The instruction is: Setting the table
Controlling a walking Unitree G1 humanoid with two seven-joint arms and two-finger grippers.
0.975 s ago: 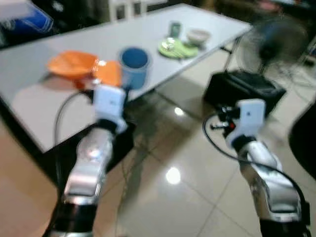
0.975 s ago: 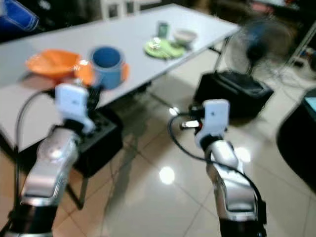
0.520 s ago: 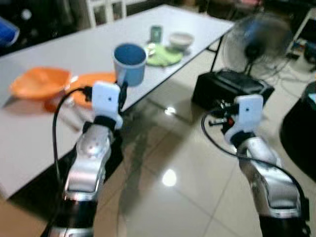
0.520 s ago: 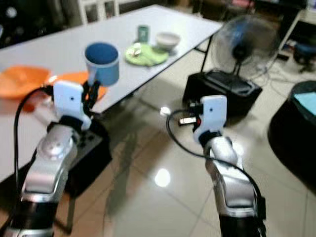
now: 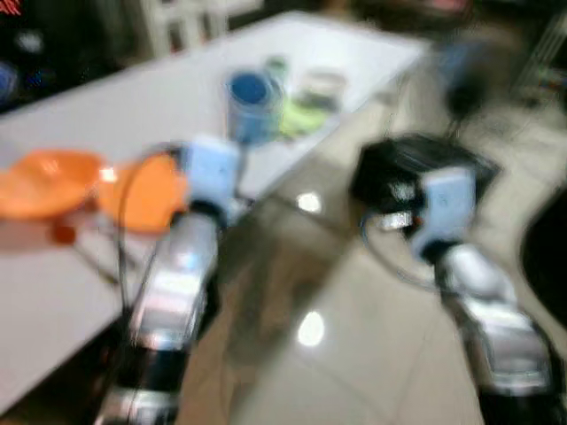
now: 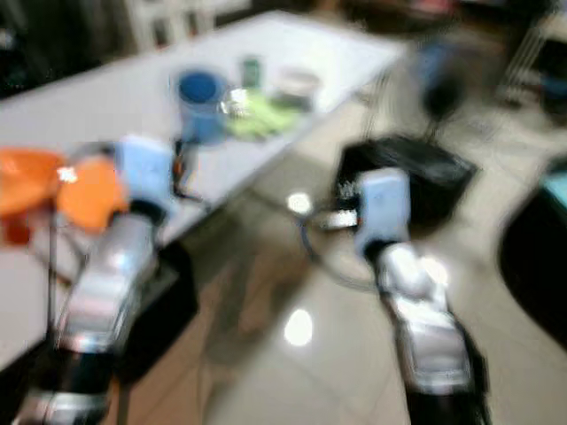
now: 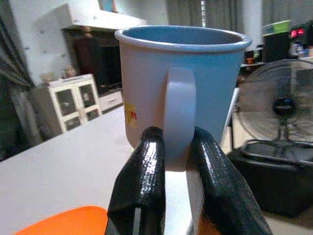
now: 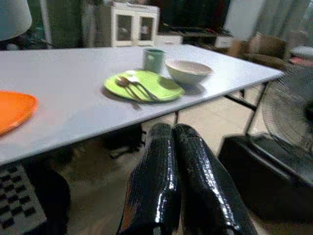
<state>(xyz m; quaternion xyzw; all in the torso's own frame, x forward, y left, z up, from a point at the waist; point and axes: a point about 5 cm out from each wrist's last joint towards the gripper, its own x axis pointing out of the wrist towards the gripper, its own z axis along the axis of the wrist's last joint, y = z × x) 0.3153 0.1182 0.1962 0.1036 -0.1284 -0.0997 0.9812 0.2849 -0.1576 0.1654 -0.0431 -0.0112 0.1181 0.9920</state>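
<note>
My left end effector is clamped on the handle of a blue mug, one black finger on each side, and I hold the mug upright over the near edge of the white tabletop. Just below and beside this end effector lies an orange plate, with an orange bowl further out to its left.

My right end effector is off the tabletop, above the tiled floor, its two fingers pressed together and holding nothing. Ahead of it on the tabletop sits a green plate with cutlery lying on it, a pale bowl touching its far rim and a small green cup just behind. To its right stands a fan above a black box.
</note>
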